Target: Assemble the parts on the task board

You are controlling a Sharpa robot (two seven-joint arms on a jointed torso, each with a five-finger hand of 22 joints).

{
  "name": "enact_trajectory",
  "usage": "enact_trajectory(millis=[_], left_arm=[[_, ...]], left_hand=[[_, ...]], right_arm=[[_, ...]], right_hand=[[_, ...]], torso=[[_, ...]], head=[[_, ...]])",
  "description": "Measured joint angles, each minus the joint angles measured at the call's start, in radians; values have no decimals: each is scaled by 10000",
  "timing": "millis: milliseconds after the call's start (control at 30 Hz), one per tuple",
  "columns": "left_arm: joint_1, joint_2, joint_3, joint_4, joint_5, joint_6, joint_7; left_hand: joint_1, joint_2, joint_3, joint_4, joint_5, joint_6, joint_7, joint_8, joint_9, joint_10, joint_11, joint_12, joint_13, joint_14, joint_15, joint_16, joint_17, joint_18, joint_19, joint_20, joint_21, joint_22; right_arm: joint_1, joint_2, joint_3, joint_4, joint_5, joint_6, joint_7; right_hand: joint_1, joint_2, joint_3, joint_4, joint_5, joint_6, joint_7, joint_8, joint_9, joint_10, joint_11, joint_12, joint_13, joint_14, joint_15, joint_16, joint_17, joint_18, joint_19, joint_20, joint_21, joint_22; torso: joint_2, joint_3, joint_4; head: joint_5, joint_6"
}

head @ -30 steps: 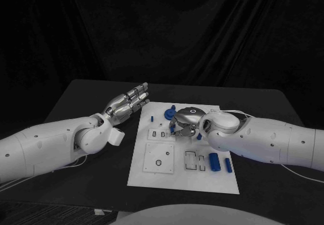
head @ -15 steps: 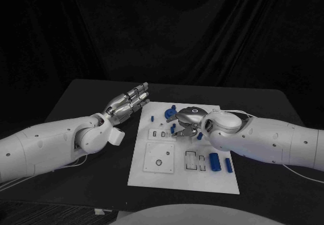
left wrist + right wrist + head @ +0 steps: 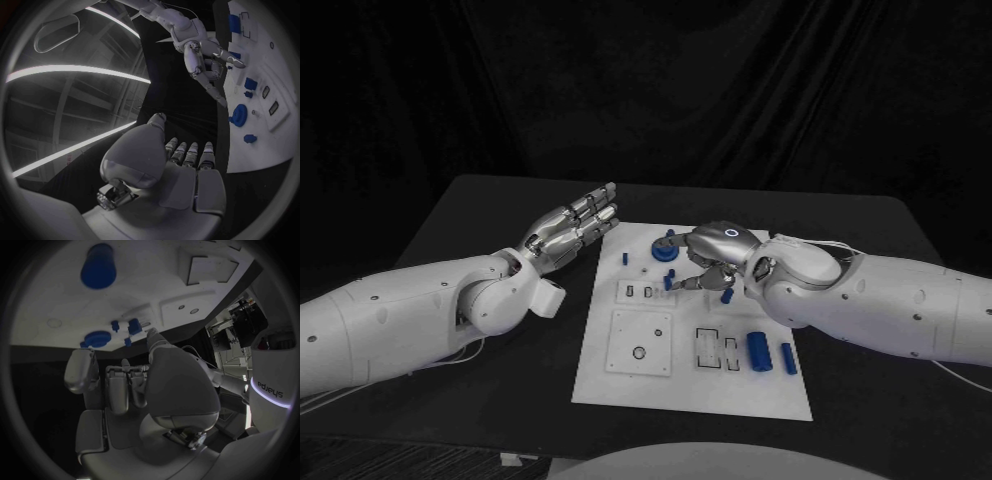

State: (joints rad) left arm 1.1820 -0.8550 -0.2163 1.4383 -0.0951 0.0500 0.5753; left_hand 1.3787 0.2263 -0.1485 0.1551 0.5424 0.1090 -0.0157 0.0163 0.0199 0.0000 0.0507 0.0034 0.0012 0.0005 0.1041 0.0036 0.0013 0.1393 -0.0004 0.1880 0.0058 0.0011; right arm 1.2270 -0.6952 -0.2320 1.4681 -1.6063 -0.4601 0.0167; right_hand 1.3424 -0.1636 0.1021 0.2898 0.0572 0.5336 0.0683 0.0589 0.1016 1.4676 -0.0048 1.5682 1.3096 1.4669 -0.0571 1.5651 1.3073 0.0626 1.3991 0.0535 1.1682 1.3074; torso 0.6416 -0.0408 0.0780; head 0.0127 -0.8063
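Note:
The white task board [image 3: 689,385] lies mid-table. On it are a round blue part [image 3: 668,250], a small blue peg [image 3: 626,257] and two blue cylinders [image 3: 757,350] near its right edge. My right hand [image 3: 708,262] hovers over the board's upper middle with its fingers bent downward and apart; in the right wrist view nothing lies between its fingers [image 3: 81,371]. Small blue parts [image 3: 134,326] and the round part [image 3: 95,338] sit just beyond them. My left hand [image 3: 574,225] is held flat, fingers straight, beside the board's far left corner, holding nothing.
The board carries a square inset plate [image 3: 642,343] and several rectangular slots [image 3: 718,345]. Black table [image 3: 473,220] surrounds the board on all sides. In the left wrist view the right hand [image 3: 206,57] stands over the board [image 3: 275,130].
My right hand has risen slightly off the board and shifted a little to the right. The left hand has stayed about where it was.

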Motion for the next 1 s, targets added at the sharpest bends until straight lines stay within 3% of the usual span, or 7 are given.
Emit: enact_trajectory(millis=[233, 333, 433, 567, 700, 867, 1000], left_arm=[[0, -272, 1, 296, -175, -497, 167], [51, -358, -4, 458, -341, -806, 252], [201, -400, -7, 550, -577, -1085, 294], [465, -505, 6, 708, -1053, -1489, 205], [834, -625, -3, 794, -1585, -1678, -465], [1479, -514, 4, 712, -2156, -1532, -2136], [1886, -247, 19, 568, -2621, -1071, -3873]], left_hand=[[-211, -166, 44, -647, 311, 216, 142, 49, 19, 4, 232, 0, 1, -8, 254, 0, 2, 156, 97, 352, 0, 24], [-415, -187, 101, -1032, 435, 512, 248, 101, 59, 482, 716, 126, 170, 331, 641, 285, 113, 314, 494, 841, 284, 214], [-450, -152, 242, -1192, 435, 797, 507, 107, 94, 3815, 1332, 1378, 1734, 3328, 1100, 2718, 921, 279, 1908, 1017, 1102, 624], [-450, -152, 470, -942, 315, 862, 573, 107, 97, 5574, 1847, 2299, 3330, 5354, 1288, 4635, 1454, -9, 5048, 990, 2717, 1344], [-389, -213, 540, -189, -553, 810, 690, 107, 95, 5968, 2152, 3607, 4829, 5610, 1211, 5950, 1833, -8, 5809, 946, 2831, 1358], [-208, -393, 311, 998, -1963, 718, 717, 107, 84, 5184, 2082, 6055, 6179, 5502, 1104, 7657, 2423, -7, 6329, 888, 3023, 1348], [-964, -476, -443, 1273, -4483, 388, 603, 107, 45, 4587, 2009, 7814, 7167, 5568, 1038, 8860, 2910, -7, 6833, 859, 3257, 1444]], right_arm=[[694, -1205, 35, 844, 67, -1139, 423], [861, -1729, 35, 1079, 119, -1311, 453], [942, -2095, 10, 1221, 156, -1346, 452], [1002, -2446, -69, 1268, 202, -1324, 431], [1017, -2579, -125, 1246, 233, -1187, 383], [1033, -2780, -153, 1240, 256, -938, 282], [1033, -2856, -165, 1211, 266, -741, 162]], right_hand=[[-119, 118, 0, 0, 0, 669, 30, 88, 84, -25, -24, 0, 0, 0, 0, -57, 0, 1, -35, -35, -66, 0], [-246, 246, 28, 22, 0, 877, 65, 88, 84, -25, -25, 0, 0, 0, 0, -57, 0, 1, -35, -35, -106, -1], [-177, 361, 101, -42, 0, 931, 34, 88, 83, -25, -24, 0, 0, 0, 0, -121, 0, 0, -35, -35, -123, 0], [-39, 499, 169, -112, 0, 1168, 35, 144, 93, -25, -24, 0, 0, 0, 0, -123, 0, 0, -35, -34, -155, 7], [-2, 536, 169, -112, 0, 1264, 41, 145, 102, -25, -24, 0, 0, 0, 0, -123, 0, 162, -35, -35, -155, 7], [64, 602, 197, -140, 0, 1442, 21, 170, 119, -26, -24, 0, 0, 0, 0, -123, 0, 161, -35, -35, -155, 6], [116, 654, 196, -140, 0, 2029, -2, 274, 186, -26, -24, 0, 0, -24, -24, -123, 0, 161, -35, -35, -155, 6]], torso=[[-79, 11, -26], [-163, 29, -51], [-234, 48, -72], [-363, 93, -127], [-511, 159, -227], [-667, 244, -383], [-777, 337, -471]], head=[[3, 87], [26, 105], [28, 145], [29, 195], [63, 210], [166, 227], [178, 145]])
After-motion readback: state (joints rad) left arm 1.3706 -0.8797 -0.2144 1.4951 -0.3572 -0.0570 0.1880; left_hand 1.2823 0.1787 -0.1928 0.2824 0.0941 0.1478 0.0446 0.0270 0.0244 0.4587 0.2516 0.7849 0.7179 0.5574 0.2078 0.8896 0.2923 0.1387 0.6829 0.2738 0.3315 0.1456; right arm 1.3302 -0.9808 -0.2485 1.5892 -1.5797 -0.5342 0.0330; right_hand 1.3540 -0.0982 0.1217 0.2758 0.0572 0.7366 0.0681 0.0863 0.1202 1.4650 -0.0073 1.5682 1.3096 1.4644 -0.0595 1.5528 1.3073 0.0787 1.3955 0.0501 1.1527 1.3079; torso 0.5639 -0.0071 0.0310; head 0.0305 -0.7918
